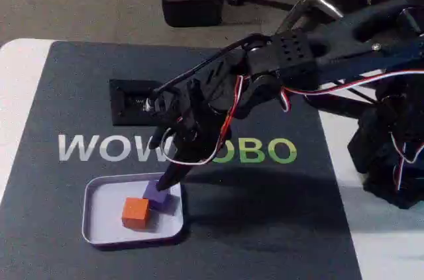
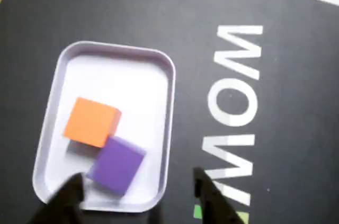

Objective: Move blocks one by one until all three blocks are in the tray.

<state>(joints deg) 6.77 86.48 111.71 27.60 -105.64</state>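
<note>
The tray [image 1: 99,227] lies on the dark mat [image 1: 59,94] toward 7 o'clock in the fixed view, below the "WOW" of the printed lettering [image 1: 106,147]. Inside it sit two blocks: the orange block [image 1: 136,212] near the tray's middle and the purple block [image 1: 159,197] just beside it at about 2 o'clock, close to the tray's upper right rim. In the wrist view the tray [image 2: 114,49] fills the left half, with the orange block [image 2: 91,122] near its middle and the purple block [image 2: 116,164] touching its corner at about 5 o'clock from it.

The end effector [image 1: 169,177] hangs directly over the purple block in the fixed view, its dark tip coming down to the block's top edge. In the wrist view its fingers [image 2: 66,197] enter from the bottom edge, spread apart with one over the tray's lower left and the other out over the mat; the end effector [image 2: 137,195] is open and grips nothing, the purple block lying between and just ahead of the tips.

The mat rests on a white surface [image 1: 16,81].
</note>
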